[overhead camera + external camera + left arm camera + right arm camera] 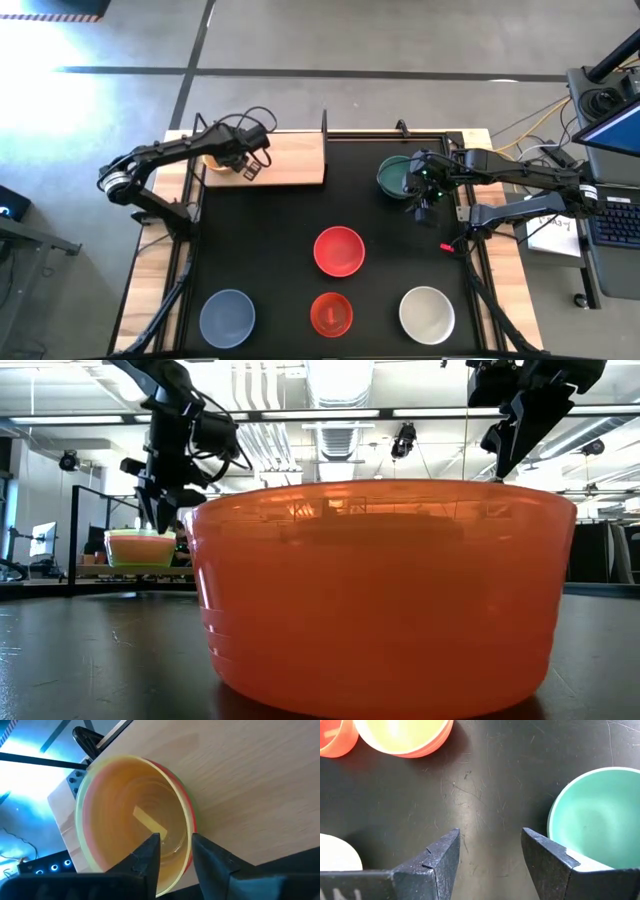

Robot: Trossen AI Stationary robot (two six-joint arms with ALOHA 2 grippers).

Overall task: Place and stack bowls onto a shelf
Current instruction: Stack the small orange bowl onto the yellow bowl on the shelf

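Note:
On the pale wood shelf (290,160) at the far left rests a stack of bowls: a yellow bowl (130,815) nested in a red and a green one (140,552). My left gripper (175,840) slants down over the stack, open. One finger stands inside the yellow bowl's rim and one outside. My right gripper (490,837) hangs open over the black mat, beside a teal bowl (600,815). A red bowl (339,250), an orange-red bowl (331,313), a grey-blue bowl (227,316) and a white bowl (427,313) sit on the mat.
The black mat (270,250) covers the table in front of the shelf. A thin black post (325,125) rises at the shelf's right end. The orange-red bowl (380,590) fills the low view. A desk with a laptop (610,130) stands past the right edge.

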